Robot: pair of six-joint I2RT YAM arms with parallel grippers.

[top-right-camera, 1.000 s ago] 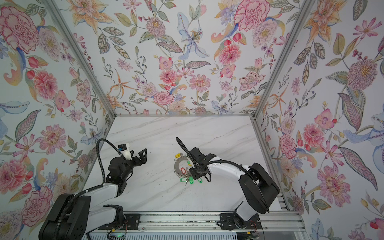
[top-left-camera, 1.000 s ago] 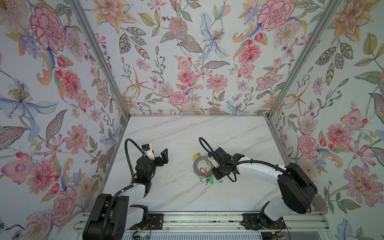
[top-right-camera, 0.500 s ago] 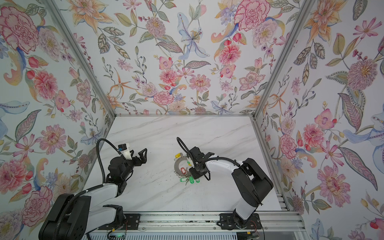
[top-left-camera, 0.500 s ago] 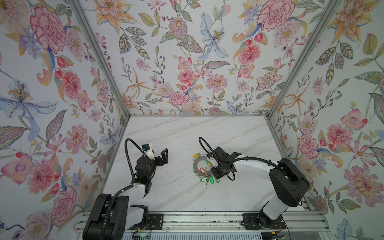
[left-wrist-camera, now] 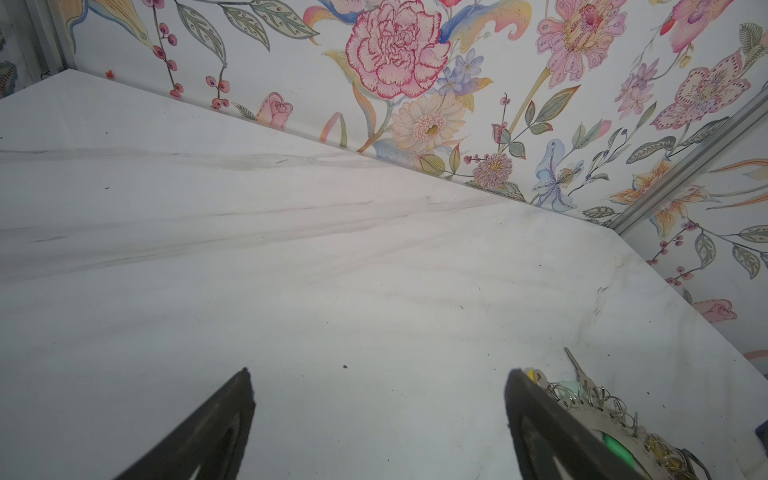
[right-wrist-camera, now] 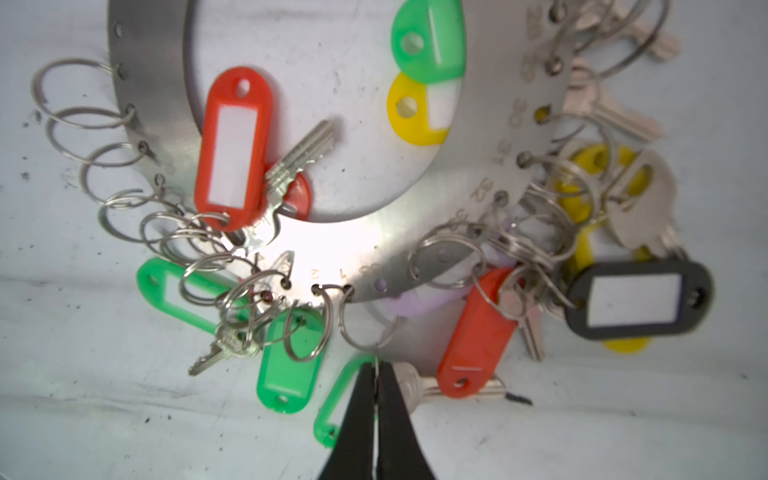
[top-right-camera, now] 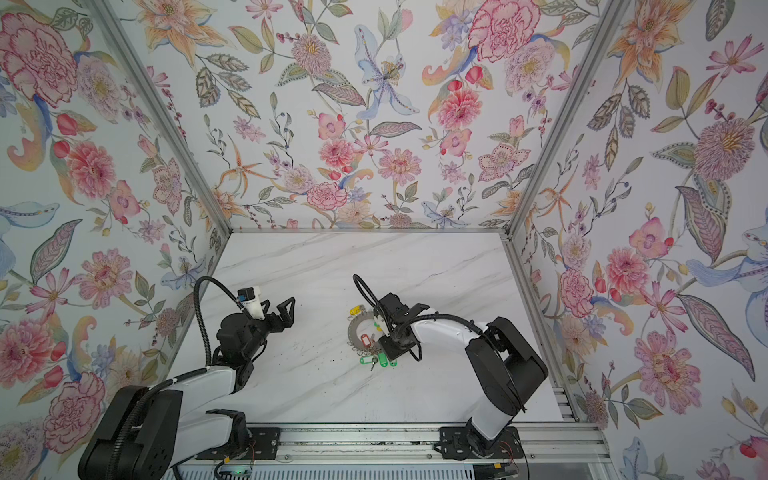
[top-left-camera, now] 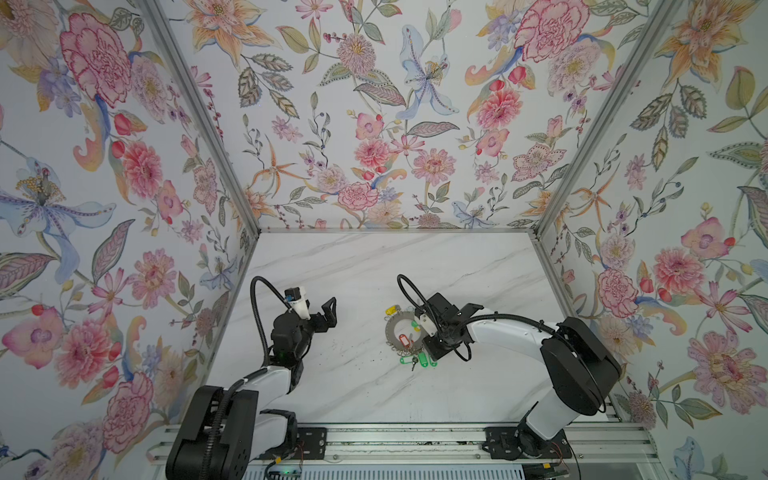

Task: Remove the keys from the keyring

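right wrist view: right jaws pinch a split ring (right-wrist-camera: 341,318) on the keyring (right-wrist-camera: 374,245).

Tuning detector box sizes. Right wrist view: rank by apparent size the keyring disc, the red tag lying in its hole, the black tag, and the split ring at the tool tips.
1. keyring disc: largest, though cropped by the frame.
2-3. red tag and black tag: look alike, not ranked.
4. split ring: smallest.

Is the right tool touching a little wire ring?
Touching. The right wrist view shows the right tool shut on the little wire ring hanging from the keyring.
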